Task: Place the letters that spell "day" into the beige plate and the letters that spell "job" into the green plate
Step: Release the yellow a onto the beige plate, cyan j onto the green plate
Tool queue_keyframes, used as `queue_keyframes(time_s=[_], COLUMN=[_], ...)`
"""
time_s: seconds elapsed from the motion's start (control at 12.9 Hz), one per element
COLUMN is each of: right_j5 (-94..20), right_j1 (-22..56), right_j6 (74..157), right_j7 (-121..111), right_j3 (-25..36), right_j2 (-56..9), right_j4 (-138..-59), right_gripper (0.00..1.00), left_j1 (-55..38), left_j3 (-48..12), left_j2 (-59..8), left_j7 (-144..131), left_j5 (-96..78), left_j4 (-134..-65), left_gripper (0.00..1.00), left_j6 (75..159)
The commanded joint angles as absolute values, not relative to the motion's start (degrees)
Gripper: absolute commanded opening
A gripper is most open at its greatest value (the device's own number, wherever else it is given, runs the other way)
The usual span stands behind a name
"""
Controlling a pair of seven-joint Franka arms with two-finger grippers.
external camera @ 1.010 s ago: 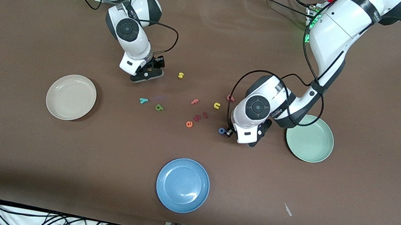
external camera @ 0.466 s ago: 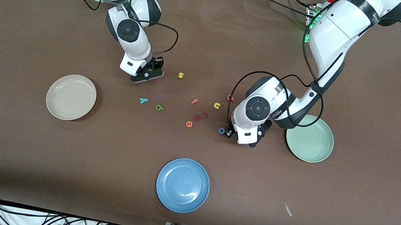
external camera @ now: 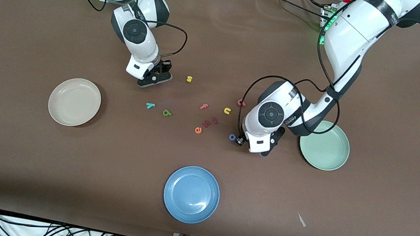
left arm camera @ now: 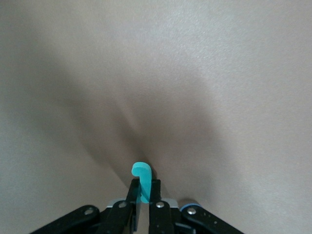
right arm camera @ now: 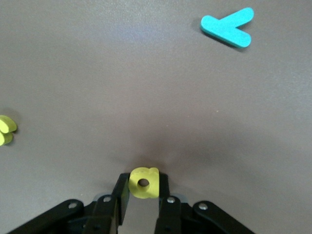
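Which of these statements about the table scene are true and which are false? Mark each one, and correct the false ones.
1. The left tool is shut on a teal hooked letter. True.
2. The right tool holds the teal forked letter. False: it grips a yellow letter with a round hole; the teal forked letter lies on the table.
3. The beige plate already holds a letter. False: no letter lies in it.
4. The blue ring letter lies on the table beside the left tool. True.
5. The green plate is nearer the front camera than the blue plate. False: the blue plate is nearer.
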State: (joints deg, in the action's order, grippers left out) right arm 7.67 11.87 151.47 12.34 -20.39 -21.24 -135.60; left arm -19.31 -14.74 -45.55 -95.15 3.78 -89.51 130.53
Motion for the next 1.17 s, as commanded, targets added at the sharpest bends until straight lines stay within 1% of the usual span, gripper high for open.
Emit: queue_keyframes(time_s=[0.0,0.08,0.23,0.39,0.54,0.7,0.85,0.93,1.09], right_j5=[8.44,8.44,8.70,8.70,8.70,8.53,8.44,8.44,8.44], right_j1=[11.95,11.87,11.69,11.69,11.69,11.69,11.52,11.08,9.41], right_j6=[152.23,151.53,147.50,142.75,140.98,140.89,140.98,141.06,141.50], right_j7=[11.78,11.52,9.42,1.71,-7.25,-19.37,-28.08,-31.69,-39.68], right_j3=[-20.30,-20.30,-18.38,-13.91,-8.03,-1.96,2.09,3.24,3.52], right_j2=[-22.15,-21.37,-18.12,-15.13,-13.28,-13.27,-13.79,-14.06,-15.46], right_j4=[-135.26,-135.18,-134.74,-134.30,-133.77,-132.55,-131.05,-130.52,-128.51], right_gripper=[0.16,0.15,0.15,0.15,0.15,0.15,0.15,0.15,0.17], left_j1=[-19.16,-18.99,-18.37,-17.50,-14.87,-12.14,-9.68,-7.58,-5.10], left_j3=[-14.77,-14.77,-14.94,-14.77,-14.85,-15.21,-15.21,-15.21,-15.38], left_j2=[-42.20,-40.80,-38.51,-36.84,-34.99,-32.97,-31.82,-31.29,-29.54], left_j7=[-95.80,-95.54,-91.87,-87.90,-81.08,-74.39,-67.97,-64.46,-59.52], left_j5=[5.98,6.50,9.04,9.14,9.14,9.05,8.97,8.88,8.26], left_j4=[-89.03,-89.03,-89.12,-89.12,-89.12,-89.21,-89.56,-89.82,-90.61], left_gripper=[0.00,0.00,0.00,0.00,0.00,0.00,0.00,0.00,0.00], left_j6=[125.09,122.89,119.02,117.17,113.40,110.05,107.15,106.09,103.38])
